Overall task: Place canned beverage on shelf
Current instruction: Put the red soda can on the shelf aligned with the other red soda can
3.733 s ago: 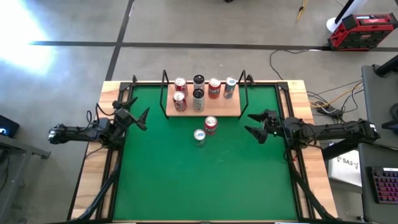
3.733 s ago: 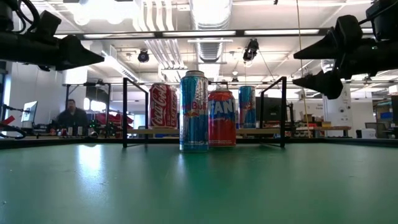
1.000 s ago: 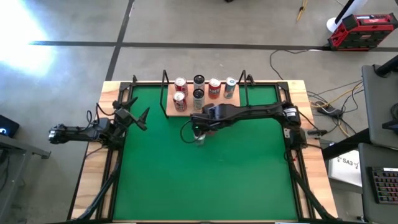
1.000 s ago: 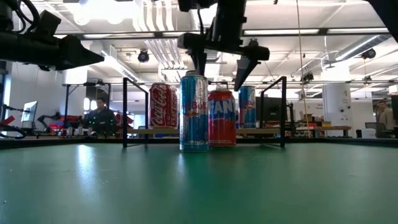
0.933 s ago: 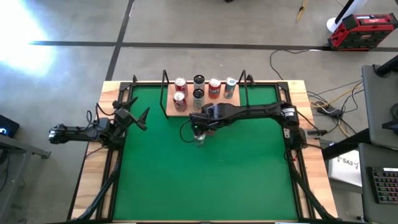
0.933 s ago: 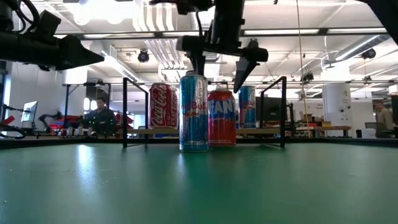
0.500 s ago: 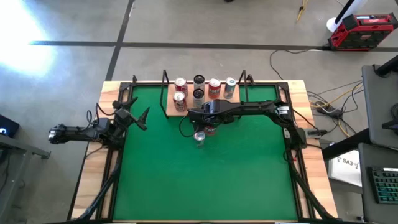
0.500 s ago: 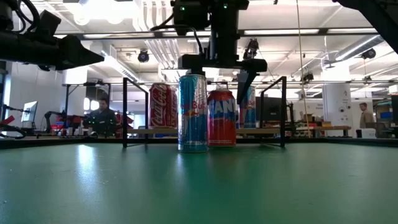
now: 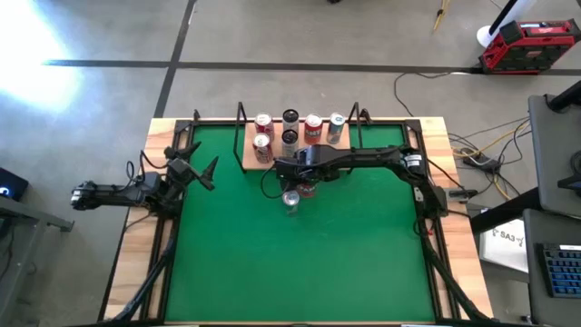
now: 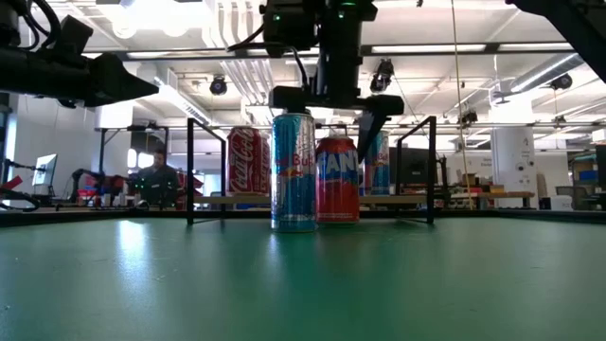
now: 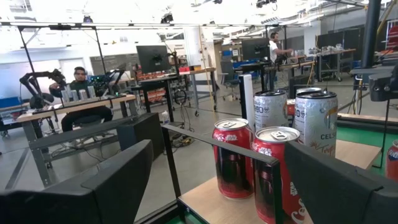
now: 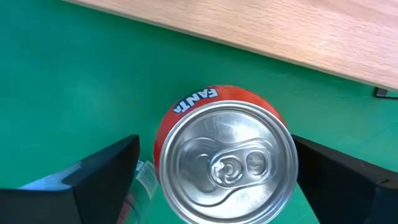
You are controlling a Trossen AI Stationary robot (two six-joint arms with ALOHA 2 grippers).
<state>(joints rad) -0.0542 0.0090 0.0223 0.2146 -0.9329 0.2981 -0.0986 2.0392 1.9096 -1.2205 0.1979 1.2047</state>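
Fingers of my right gripper (image 12: 217,180) are standing wide apart, one on each side of the orange Fanta can (image 12: 225,163), and I am looking straight down on its silver lid with the pull tab. In the low view my right gripper (image 10: 327,118) is hanging just above the Fanta can (image 10: 337,179), one finger reaching down beside its upper part; I cannot tell whether a finger is touching it. The can is standing upright on the green mat (image 9: 300,254), just in front of the shelf (image 9: 338,156), whose light wooden board is showing at the edge of my wrist view (image 12: 261,28). A blue and silver Red Bull can (image 10: 294,170) is standing upright on the mat just beside the Fanta can, nearer the front of the table. On the shelf, two red Coca-Cola cans (image 11: 273,174) and other cans are standing upright. My left gripper (image 9: 201,172) is waiting with its fingers spread at the left edge of the mat, well apart from the cans.
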